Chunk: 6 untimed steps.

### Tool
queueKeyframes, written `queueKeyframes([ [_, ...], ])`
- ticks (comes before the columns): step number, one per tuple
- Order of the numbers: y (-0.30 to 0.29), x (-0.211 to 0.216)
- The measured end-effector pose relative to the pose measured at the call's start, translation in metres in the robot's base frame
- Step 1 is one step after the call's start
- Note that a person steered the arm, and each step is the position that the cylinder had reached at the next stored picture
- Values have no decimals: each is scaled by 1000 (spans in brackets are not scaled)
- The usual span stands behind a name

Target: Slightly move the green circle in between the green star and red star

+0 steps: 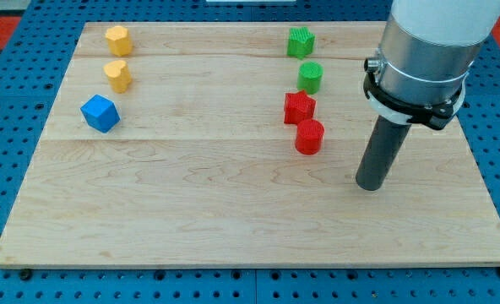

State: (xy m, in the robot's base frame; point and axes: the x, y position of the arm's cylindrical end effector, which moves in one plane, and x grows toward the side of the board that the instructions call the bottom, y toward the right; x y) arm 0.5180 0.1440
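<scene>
The green circle (310,78) stands on the wooden board (233,194) between the green star (301,41) above it and the red star (299,107) below it, close to the red star. A red circle (309,136) sits just below the red star. My tip (369,185) rests on the board to the lower right of the red circle, well apart from all the blocks.
At the view's left stand a yellow hexagon-like block (118,39), a yellow heart-like block (118,74) and a blue cube (100,113). The arm's grey body (432,42) hangs over the board's upper right. A blue pegboard (13,101) surrounds the board.
</scene>
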Motion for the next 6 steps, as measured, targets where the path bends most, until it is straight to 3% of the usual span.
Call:
queueKeyframes([
  [1, 13, -1],
  [2, 62, -16],
  [3, 78, -51],
  [5, 38, -146],
  [6, -21, -153],
])
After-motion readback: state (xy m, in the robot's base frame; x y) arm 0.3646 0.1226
